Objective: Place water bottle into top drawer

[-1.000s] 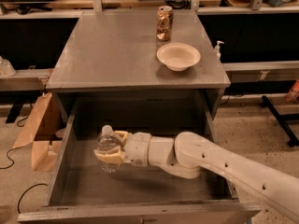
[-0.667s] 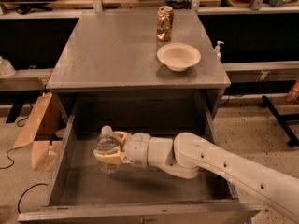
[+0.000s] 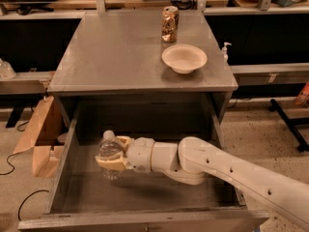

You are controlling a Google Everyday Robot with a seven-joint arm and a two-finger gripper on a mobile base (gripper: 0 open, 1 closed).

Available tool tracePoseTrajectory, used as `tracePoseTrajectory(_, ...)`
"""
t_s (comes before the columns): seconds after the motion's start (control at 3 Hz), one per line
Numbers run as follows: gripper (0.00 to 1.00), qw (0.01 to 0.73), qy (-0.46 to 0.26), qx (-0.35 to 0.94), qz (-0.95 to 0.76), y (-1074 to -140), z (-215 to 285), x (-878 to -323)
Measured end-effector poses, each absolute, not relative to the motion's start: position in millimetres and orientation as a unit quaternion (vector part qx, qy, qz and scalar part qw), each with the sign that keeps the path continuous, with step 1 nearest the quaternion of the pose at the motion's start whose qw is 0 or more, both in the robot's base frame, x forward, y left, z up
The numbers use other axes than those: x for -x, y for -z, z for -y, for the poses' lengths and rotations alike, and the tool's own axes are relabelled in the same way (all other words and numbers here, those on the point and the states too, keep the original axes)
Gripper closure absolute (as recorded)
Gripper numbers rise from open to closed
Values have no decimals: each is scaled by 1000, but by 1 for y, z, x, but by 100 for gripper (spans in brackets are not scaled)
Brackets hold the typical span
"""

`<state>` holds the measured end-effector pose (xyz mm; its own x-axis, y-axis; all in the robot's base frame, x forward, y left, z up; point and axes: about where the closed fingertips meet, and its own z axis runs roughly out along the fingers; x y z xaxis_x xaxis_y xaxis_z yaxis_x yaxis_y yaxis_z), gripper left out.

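The top drawer [image 3: 145,216] stands pulled wide open below the grey table [image 3: 116,57]. My white arm reaches in from the lower right. My gripper [image 3: 112,153] is inside the drawer on its left side and is opening around the water bottle [image 3: 109,152], a small clear bottle with a white cap. The bottle stands upright, its base close to the drawer floor; I cannot tell whether it touches it.
A gold-brown drink can [image 3: 169,24] and a pale bowl [image 3: 184,58] stand on the table's right back part. A cardboard box [image 3: 41,137] leans on the floor left of the drawer. A small pump bottle [image 3: 225,50] sits on a shelf at the right.
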<state>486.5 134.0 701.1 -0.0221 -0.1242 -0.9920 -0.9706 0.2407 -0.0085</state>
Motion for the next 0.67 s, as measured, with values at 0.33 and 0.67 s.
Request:
tracePoseTrajectory(0.33,31,522,-406,465,-588,-701,-135,-486)
tracePoseTrajectory(0.67,8,522,-406,466,-587,-702,-137,-485)
